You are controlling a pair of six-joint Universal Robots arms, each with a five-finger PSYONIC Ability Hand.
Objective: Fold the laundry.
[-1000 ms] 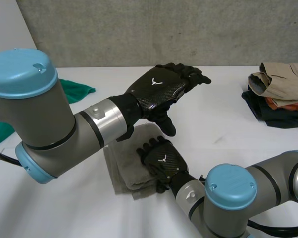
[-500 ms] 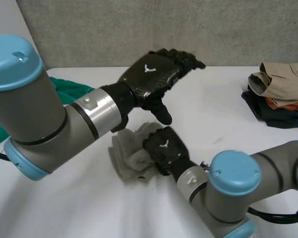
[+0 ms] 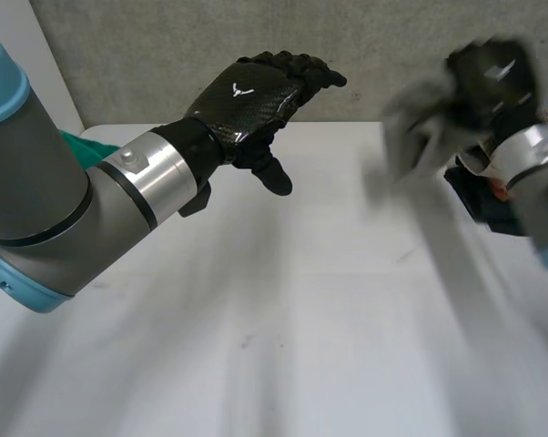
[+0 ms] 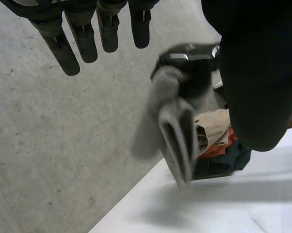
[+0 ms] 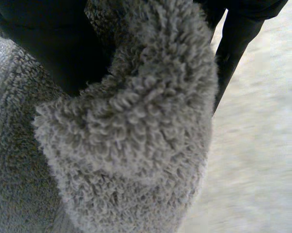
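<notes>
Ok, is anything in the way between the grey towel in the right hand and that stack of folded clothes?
Nothing visible. The right hand holds the grey towel in the air right beside the stack of folded clothes. The left hand is open, well clear of that path.

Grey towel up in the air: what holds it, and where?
The right robot hand grips the grey towel by its top end; the rest hangs.

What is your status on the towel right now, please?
Left robot hand open, raised, holding nothing. Right robot hand shut on grey towel, held above the table. Folded clothes pile close beside it.
</notes>
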